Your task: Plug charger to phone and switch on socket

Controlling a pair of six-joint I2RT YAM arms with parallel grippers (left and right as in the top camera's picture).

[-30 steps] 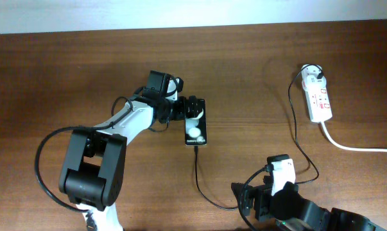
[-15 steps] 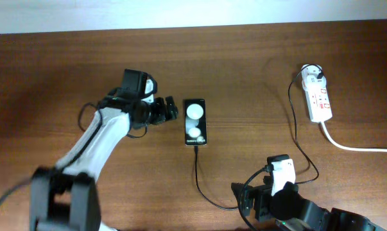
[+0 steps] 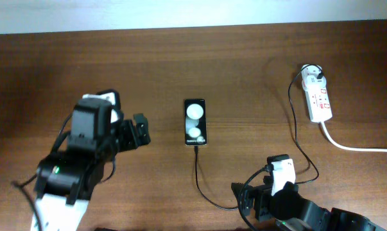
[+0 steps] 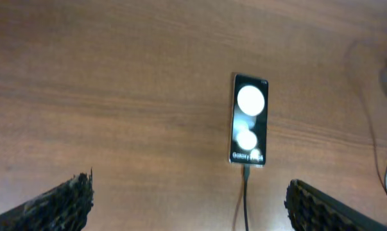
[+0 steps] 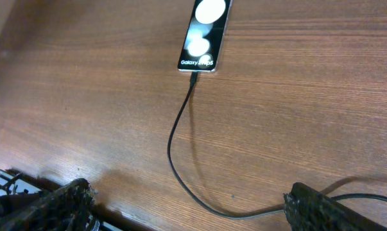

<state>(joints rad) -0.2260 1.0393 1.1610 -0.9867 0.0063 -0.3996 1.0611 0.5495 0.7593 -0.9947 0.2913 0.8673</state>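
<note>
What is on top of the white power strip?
A white plug sits in the far end of the power strip, with the black charger cable leaving it. Red marks show elsewhere on its face. The outlet beneath the plug is covered.

Black phone [image 3: 194, 122], white socket [image 3: 318, 96], red marks.

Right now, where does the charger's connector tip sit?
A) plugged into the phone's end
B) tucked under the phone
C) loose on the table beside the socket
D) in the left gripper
A: the charger runs straight into the short end of the phone, with no gap showing between them.
</note>
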